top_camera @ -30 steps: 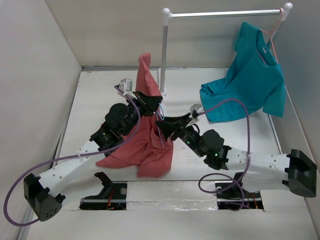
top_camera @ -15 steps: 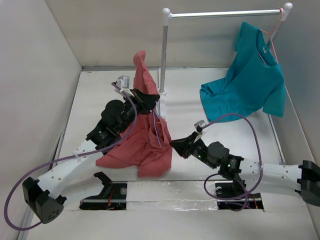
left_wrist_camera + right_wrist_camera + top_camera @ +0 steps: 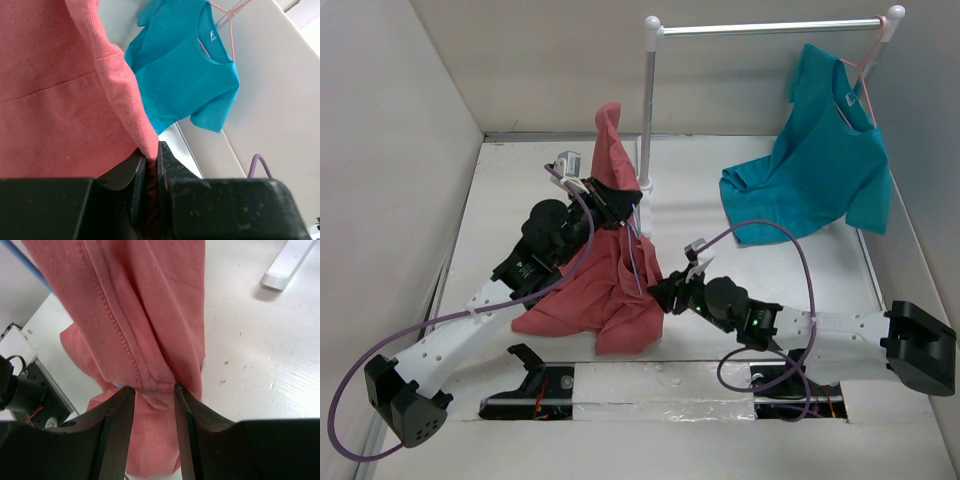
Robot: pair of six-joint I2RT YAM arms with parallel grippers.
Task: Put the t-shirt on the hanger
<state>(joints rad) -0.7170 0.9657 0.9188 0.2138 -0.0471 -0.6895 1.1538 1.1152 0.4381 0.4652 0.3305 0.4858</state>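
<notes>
My left gripper (image 3: pixel 620 200) holds the salmon-red t-shirt (image 3: pixel 605 290) up off the table, and its lower part pools on the table. In the left wrist view the left gripper (image 3: pixel 151 150) is shut on a fold of the t-shirt (image 3: pixel 50 100). A thin light-blue wire of the hanger (image 3: pixel 635 255) shows along the shirt's right side; the rest of it is hidden in the cloth. My right gripper (image 3: pixel 655 295) is at the shirt's lower right edge. In the right wrist view the right gripper (image 3: pixel 154 387) has its jaws apart, with a stitched fold of the t-shirt (image 3: pixel 150 315) between the tips.
A white clothes rack stands at the back, with its pole (image 3: pixel 648 100) just behind the raised shirt and its bar (image 3: pixel 770 28) running right. A teal-blue t-shirt (image 3: pixel 820 170) hangs there on a pink hanger (image 3: pixel 860 75). Walls close in on the left and right.
The right gripper drew back from the shirt and shut, then came back to its lower right edge with jaws apart. The left gripper still holds the shirt up.
</notes>
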